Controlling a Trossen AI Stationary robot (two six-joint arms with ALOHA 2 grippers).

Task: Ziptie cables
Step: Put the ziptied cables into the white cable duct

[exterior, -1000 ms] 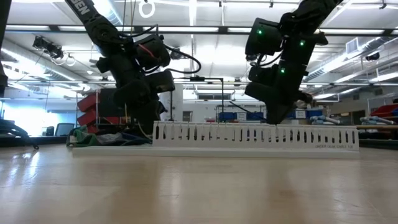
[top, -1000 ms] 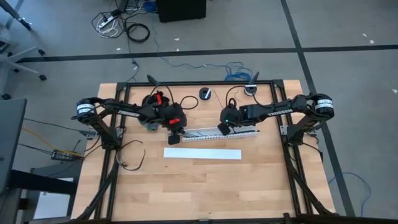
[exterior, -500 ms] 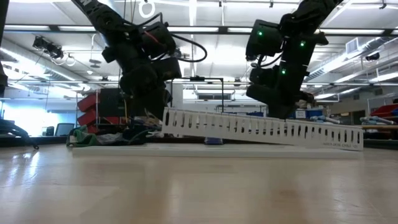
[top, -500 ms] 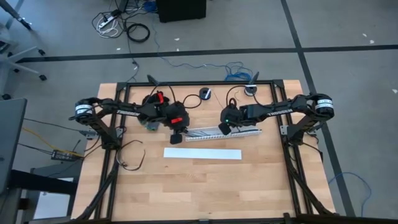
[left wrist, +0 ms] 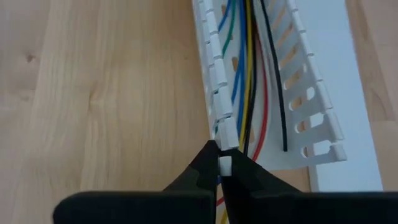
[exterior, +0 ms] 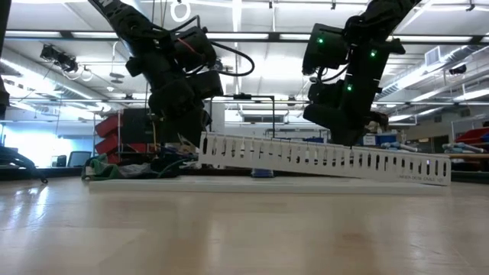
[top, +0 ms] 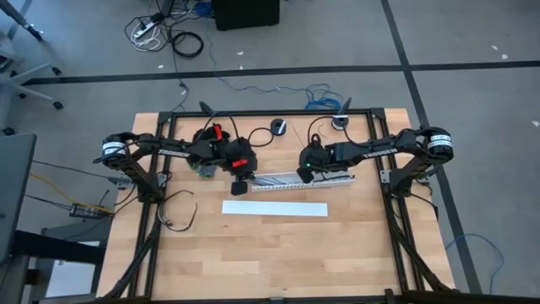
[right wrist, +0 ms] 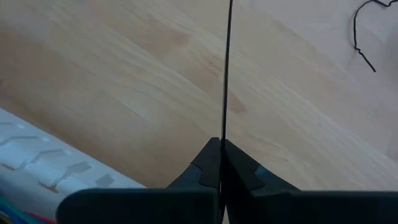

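Your left tool (left wrist: pixel 219 167) is closed on a tab at the end of the white slotted duct's (exterior: pixel 321 156) side wall, and that end is lifted off the desk (top: pixel 278 245) while the far end sits lower, so the duct slopes in the low view. The cables (left wrist: pixel 249 74) lie inside the duct just ahead of this tool: blue, green, yellow, red and black wires running along the channel. Your right tool (right wrist: pixel 221 163) is pinched shut on a single thin black zip tie, which stretches straight away from its tips over bare wood, with the duct just beside it. From above, this tool (top: pixel 305 173) sits at the duct's middle, the left tool (top: pixel 240 182) at its left end. A flat white cover strip (top: pixel 274 209) lies near the duct, on the desk. Green and dark clutter (exterior: pixel 130 166) sits behind the left arm.
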